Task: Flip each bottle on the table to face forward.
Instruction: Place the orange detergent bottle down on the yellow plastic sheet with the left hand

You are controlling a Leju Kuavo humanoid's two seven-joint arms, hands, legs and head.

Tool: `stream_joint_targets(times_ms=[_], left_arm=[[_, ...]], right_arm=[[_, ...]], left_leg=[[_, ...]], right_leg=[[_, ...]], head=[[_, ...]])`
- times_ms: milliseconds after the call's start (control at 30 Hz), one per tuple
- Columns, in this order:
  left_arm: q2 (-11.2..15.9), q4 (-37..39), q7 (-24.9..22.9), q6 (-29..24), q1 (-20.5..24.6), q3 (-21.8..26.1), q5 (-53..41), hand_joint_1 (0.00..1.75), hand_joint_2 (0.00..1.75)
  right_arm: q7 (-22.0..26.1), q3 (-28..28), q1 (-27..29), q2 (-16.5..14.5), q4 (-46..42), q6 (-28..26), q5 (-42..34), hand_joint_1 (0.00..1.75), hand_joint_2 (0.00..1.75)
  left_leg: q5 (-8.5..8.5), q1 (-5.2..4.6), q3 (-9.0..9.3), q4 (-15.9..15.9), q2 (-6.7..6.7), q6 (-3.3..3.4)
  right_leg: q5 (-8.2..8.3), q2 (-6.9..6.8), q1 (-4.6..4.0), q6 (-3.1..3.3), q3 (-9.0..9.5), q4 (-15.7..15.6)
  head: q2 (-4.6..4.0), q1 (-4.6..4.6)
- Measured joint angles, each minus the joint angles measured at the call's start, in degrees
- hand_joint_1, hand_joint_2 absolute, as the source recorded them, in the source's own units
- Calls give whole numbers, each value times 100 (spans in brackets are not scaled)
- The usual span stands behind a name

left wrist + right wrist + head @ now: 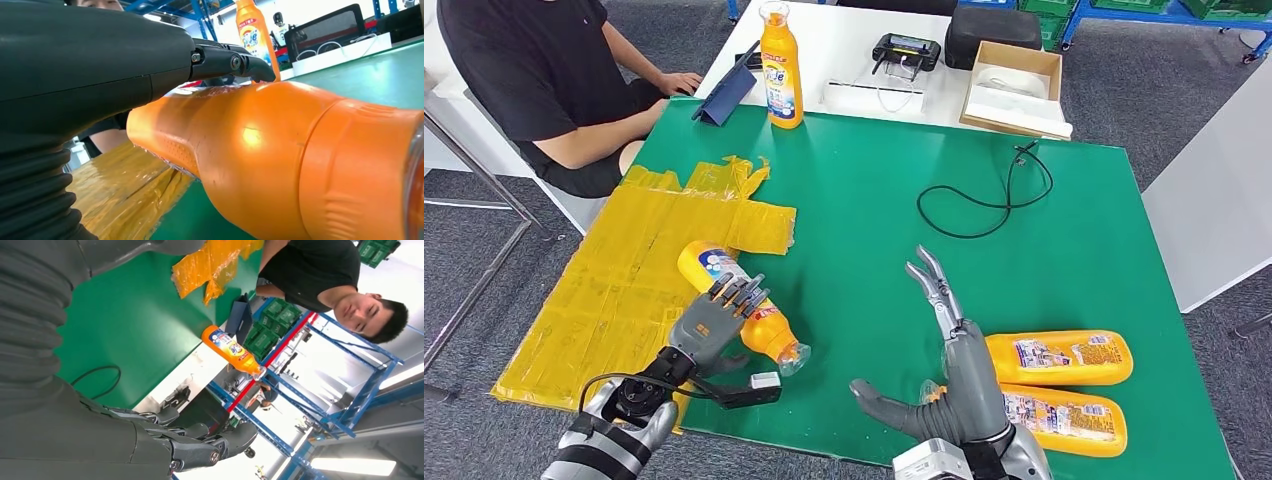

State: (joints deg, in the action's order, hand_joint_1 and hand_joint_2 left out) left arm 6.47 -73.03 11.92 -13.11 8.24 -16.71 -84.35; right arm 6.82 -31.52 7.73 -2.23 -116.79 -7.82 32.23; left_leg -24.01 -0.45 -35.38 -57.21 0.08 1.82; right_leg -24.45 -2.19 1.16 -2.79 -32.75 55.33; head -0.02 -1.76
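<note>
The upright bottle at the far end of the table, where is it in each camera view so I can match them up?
Head view: upright bottle, top centre-left, at the green mat's far edge.
Left wrist view: top centre, beyond the lying bottle under the left hand.
Right wrist view: centre, lying sideways in the picture.
Shared landmark: the green mat.

Orange bottle (742,305) lying on its side, label up, at the yellow sheet's edge | two orange bottles (1058,357) (1064,419) lying side by side, touching, near right | fourth bottle (781,68) upright, far edge
</note>
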Motion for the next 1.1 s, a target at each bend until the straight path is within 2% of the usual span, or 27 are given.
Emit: stream_joint_targets(times_ms=[200, 333, 600, 667, 733, 800, 933, 1100], left_arm=[[-14, -26, 109, -78, 4, 66, 277, 0, 0], [-262, -381, 473, -109, -38, 349, 1497, 0, 0], [-987, -1813, 829, 1464, -328, 1384, 4937, 0, 0], [-1124, -2088, 843, 1669, -419, 1613, 5377, 0, 87], [-1224, -2284, 849, 1766, -475, 1777, 5567, 0, 87], [-1296, -2413, 835, 1871, -518, 1883, 5710, 0, 0], [-1491, -2709, 687, 2253, -681, 2085, 6323, 0, 0], [-1621, -3044, 659, 2360, -924, 2129, 6406, 0, 0]], right_arm=[[75, 1, -10, -43, 1, -24, -53, 0, 175], [80, 4, 42, -55, -6, -83, 82, 0, 175], [56, 43, 498, -81, -187, -369, 806, 0, 175], [54, 75, 582, -77, -240, -390, 910, 0, 175], [54, 97, 632, -76, -275, -408, 965, 0, 175], [54, 109, 660, -77, -303, -421, 1058, 0, 175], [52, 164, 771, -109, -423, -420, 1534, 0, 175], [18, 237, 923, -93, -531, -414, 1758, 0, 175]], left_leg=[[0, 0, 0, 0, 0, 0], [0, 0, -1, 0, -2, 0], [-2, -1, -2, 0, 0, 1], [-2, 0, -2, 0, 1, 1], [-2, 0, -2, 0, 1, 0], [-2, 1, -1, 1, 1, 0], [-2, 0, -1, 1, 0, 1], [-3, -2, -2, 0, -1, 1]], right_leg=[[0, 0, 0, 0, -2, 0], [0, -1, 1, 0, -1, 0], [0, 1, 0, 0, -2, -1], [-1, 1, 0, 0, -3, -1], [-1, 1, -1, 1, -4, -1], [-1, 1, -1, 1, -3, -1], [-1, 0, -1, 1, -1, 0], [-1, 0, 1, 1, -2, -1]], head=[[0, 0], [0, 1], [0, 0], [1, -1], [0, -1], [0, 0], [0, 0], [0, 1]])
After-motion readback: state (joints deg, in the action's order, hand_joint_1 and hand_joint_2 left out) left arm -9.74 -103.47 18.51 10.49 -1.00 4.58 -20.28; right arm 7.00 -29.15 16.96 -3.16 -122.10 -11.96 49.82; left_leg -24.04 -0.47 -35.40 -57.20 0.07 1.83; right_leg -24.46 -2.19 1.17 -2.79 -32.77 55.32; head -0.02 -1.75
